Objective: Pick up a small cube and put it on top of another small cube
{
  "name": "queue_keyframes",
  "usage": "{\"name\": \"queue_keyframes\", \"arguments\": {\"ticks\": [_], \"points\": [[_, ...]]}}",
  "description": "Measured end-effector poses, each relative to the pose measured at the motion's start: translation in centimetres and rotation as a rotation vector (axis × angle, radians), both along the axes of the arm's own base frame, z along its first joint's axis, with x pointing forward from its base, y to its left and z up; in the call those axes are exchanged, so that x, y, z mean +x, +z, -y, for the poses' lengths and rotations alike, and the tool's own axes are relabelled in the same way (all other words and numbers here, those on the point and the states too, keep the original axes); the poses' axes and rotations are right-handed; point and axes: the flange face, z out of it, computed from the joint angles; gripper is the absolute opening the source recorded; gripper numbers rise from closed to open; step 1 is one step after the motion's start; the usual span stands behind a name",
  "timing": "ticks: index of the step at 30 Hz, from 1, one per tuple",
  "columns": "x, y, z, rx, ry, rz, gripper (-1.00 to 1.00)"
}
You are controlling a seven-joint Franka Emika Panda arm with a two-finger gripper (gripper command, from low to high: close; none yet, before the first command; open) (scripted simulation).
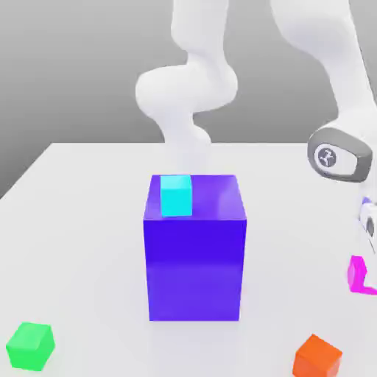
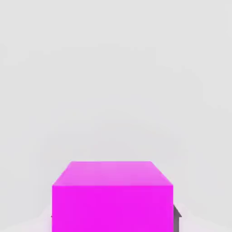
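Note:
The small cube (image 1: pixel 358 275) is plain magenta-pink and sits on the white table at the exterior view's right edge, partly cut off by the frame. My gripper (image 1: pixel 370 244) comes down onto it from above and is shut on it. In the hand view the small cube (image 2: pixel 112 199) lies close under the hand, and a dark fingertip (image 2: pixel 176 218) presses against its side. A small cyan cube (image 1: pixel 177 195) rests on top of the big blue-violet block (image 1: pixel 195 254) in the middle of the table.
A green cube (image 1: pixel 31 345) lies at the front on the exterior view's left. An orange cube (image 1: pixel 317 357) lies at the front on the exterior view's right, near the magenta one. The white arm (image 1: pixel 195 88) rises behind the tall block.

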Motion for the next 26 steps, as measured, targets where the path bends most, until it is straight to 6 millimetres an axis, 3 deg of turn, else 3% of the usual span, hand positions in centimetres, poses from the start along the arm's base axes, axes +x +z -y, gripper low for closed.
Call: {"name": "queue_keyframes", "arguments": {"ticks": [5, 10, 14, 18, 20, 22, 23, 26], "points": [[6.7, 0.9, 12.0, -0.004, -0.355, -0.002, -1.0], [9.5, 1.9, 24.4, -0.004, -0.678, -0.002, -1.0], [9.5, 2.8, 34.4, -0.002, -0.928, -0.001, -1.0], [7.4, 3.7, 44.4, 0.003, -1.181, 0.003, -1.0], [6.0, 2.5, 49.2, 0.005, -1.305, 0.006, -1.0], [5.4, -0.1, 51.0, 0.006, -1.35, 0.008, -1.0], [5.2, -1.2, 51.3, 0.006, -1.359, 0.008, 1.0], [5.2, -1.2, 51.3, 0.006, -1.359, 0.008, 1.0]]}}
